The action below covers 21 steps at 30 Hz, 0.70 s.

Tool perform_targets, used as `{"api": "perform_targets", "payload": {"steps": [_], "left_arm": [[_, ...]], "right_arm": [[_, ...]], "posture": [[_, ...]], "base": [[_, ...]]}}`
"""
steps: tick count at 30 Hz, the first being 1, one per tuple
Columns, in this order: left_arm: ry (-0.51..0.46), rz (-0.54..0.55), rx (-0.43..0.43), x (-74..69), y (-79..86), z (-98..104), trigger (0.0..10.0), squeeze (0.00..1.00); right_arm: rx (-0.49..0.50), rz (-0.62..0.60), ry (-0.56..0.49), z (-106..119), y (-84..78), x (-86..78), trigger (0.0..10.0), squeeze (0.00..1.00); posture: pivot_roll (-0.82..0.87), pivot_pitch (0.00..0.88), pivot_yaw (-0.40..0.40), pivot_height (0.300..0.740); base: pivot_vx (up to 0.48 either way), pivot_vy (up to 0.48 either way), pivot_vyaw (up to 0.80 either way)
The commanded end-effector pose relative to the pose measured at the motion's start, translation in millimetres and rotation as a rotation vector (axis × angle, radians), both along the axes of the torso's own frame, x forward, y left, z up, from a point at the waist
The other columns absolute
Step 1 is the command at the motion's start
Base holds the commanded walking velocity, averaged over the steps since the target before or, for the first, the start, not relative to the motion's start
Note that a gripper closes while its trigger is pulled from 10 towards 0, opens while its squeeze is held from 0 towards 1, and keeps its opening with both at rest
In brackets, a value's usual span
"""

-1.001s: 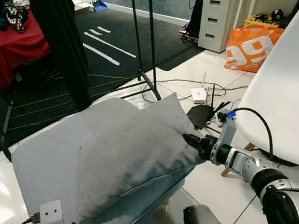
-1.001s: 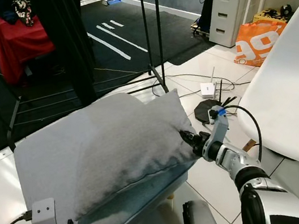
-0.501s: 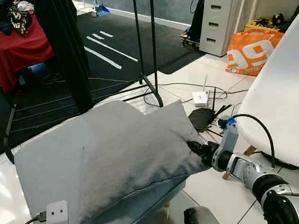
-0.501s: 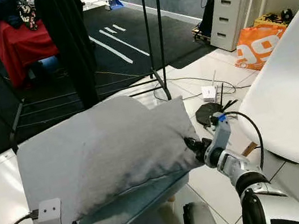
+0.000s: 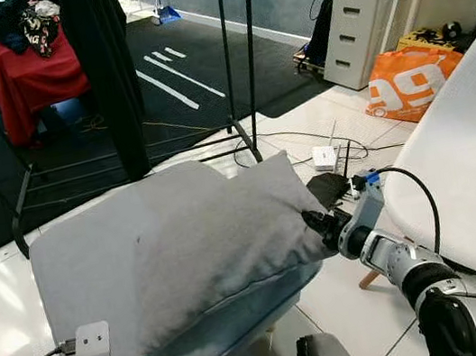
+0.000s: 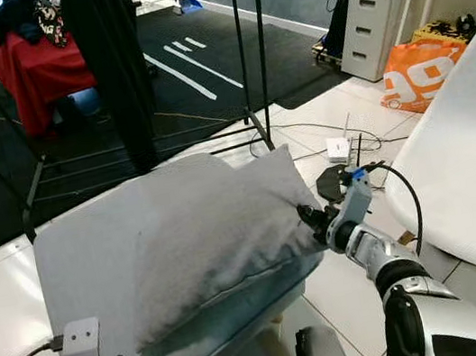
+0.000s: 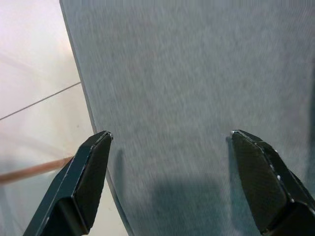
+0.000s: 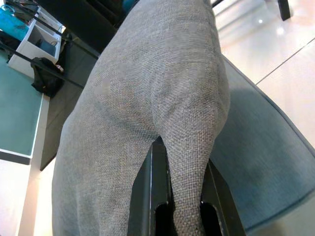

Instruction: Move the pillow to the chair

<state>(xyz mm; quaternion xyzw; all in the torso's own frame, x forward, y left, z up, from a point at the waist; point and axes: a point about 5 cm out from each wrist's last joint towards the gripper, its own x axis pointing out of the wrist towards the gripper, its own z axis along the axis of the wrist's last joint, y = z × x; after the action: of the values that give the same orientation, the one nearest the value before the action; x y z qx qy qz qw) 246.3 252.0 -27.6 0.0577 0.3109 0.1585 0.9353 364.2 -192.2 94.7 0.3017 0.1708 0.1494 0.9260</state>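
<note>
Pillow (image 5: pixel 194 240): grey, lying on a blue-grey cushioned seat (image 5: pixel 235 325), beside the white chair (image 5: pixel 468 185).
Right gripper (image 5: pixel 317 227): fingers pinching the pillow's corner.
Left gripper (image 7: pixel 167 172): fingers spread above the seat.
Handling: probably soft, light, saggy; best held by corner fabric.

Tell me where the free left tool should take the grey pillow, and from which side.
Grip the pillow at its thin left edge, coming in from the robot's left. The right tool already pinches the opposite corner, and the left tool hangs open over the grey seat, so a seam pinch there would probably balance the lift.
</note>
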Motion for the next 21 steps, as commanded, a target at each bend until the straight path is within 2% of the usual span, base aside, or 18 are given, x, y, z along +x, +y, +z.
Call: {"api": "perform_targets", "payload": {"steps": [1, 6, 10, 16, 21], "left_arm": [[0.025, 0.000, -0.004, -4.5, -1.6, -4.4, 10.0, 0.00], [0.024, 0.001, -0.004, -4.4, -1.5, -4.3, 10.0, 0.00], [0.045, 0.008, -0.018, -5.5, -1.9, -6.1, 10.0, 0.00], [0.027, 0.016, -0.019, -5.0, -0.9, -4.8, 10.0, 0.00], [0.018, 0.012, -0.012, -3.6, -0.8, -3.5, 10.0, 0.00]], "right_arm": [[0.014, -0.027, -0.022, 6.8, -4.4, 3.2, 10.0, 0.00], [0.013, -0.023, -0.024, 7.9, -3.3, 4.0, 10.0, 0.00], [0.017, -0.021, -0.026, 8.9, -2.8, 4.6, 10.0, 0.00], [0.017, -0.021, -0.027, 9.2, -3.1, 4.7, 10.0, 0.00], [0.015, -0.019, -0.028, 9.2, -3.0, 4.6, 10.0, 0.00]], "posture": [[-0.13, 0.087, -0.033, 0.598], [-0.13, 0.087, -0.035, 0.618], [-0.13, 0.087, -0.033, 0.637], [-0.13, 0.086, -0.035, 0.656], [-0.13, 0.087, -0.036, 0.671]], "base": [[0.000, 0.000, 0.00], [0.000, 0.000, 0.00], [-0.455, 0.000, 0.00], [-0.384, 0.000, 0.00], [0.000, 0.000, 0.00]]}}
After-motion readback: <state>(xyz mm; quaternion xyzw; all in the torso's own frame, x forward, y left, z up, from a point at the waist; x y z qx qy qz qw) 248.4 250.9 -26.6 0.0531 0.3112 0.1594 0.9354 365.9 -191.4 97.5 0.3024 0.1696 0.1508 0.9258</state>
